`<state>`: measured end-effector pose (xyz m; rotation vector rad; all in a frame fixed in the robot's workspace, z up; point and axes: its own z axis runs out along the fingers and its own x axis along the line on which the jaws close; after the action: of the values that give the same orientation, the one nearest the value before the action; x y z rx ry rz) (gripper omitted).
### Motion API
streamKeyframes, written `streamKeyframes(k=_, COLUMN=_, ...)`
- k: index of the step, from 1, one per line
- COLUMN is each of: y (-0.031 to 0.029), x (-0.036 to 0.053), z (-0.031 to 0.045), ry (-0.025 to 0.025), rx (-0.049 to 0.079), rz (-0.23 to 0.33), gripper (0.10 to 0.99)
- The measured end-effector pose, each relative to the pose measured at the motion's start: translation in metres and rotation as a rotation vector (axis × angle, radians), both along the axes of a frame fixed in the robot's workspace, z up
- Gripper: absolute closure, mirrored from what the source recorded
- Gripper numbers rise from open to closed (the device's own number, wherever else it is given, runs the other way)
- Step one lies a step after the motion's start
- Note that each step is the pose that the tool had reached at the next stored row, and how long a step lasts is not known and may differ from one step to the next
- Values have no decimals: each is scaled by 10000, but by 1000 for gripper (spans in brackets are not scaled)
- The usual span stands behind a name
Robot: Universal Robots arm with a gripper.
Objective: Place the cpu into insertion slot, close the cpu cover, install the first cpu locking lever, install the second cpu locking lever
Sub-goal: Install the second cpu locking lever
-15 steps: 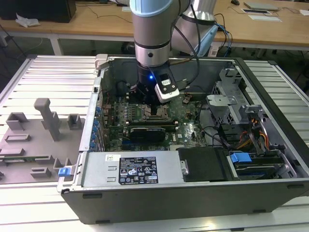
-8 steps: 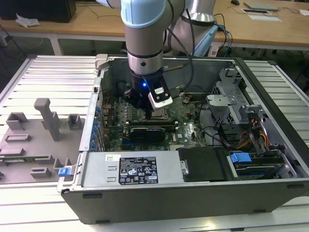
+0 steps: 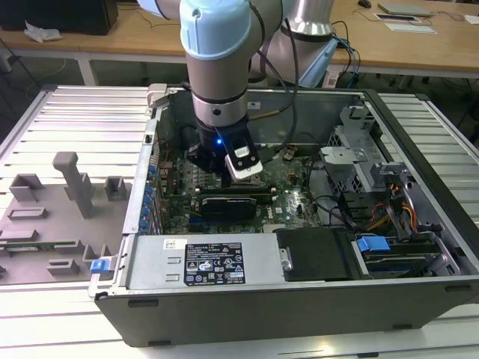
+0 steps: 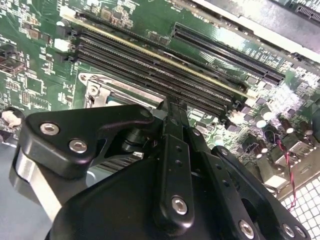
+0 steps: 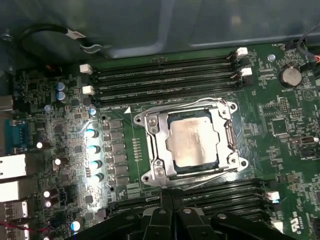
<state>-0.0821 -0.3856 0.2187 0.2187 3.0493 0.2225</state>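
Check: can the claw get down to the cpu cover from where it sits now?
Probably yes. In the first wrist view the cpu cover lies flat around the cpu, with no cable or part over it, and the claw hangs just beside the socket, above the memory slots. Whether its linkage clears those slots is unclear.

Arm reaches down into the open PC case (image 3: 419,134); end effector (image 3: 224,166) sits low over the green motherboard (image 3: 288,191), blue light lit on the wrist. Black graphics card (image 3: 233,203) just below it in the exterior view. Drive bays with blue tabs (image 3: 372,244) well off toward the exterior view's right. Grey fixture blocks (image 3: 75,183) on the counter (image 3: 75,112), far to the exterior view's left.
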Motion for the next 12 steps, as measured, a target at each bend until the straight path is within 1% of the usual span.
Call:
streamKeyframes(k=5, y=-50, x=-35, z=-37, ry=0, rx=405, rz=46, gripper=980)
streamKeyframes(k=8, y=-60, x=-47, z=-60, ry=1, rx=612, rz=85, gripper=980)
streamKeyframes(k=9, y=-60, x=-50, z=-73, ry=0, rx=729, rz=108, gripper=980)
streamKeyframes(k=10, y=-59, x=-53, z=-89, ry=0, rx=818, rz=128, gripper=980)
streamKeyframes(k=12, y=-60, x=-56, z=-110, ry=0, rx=864, rz=146, gripper=980)
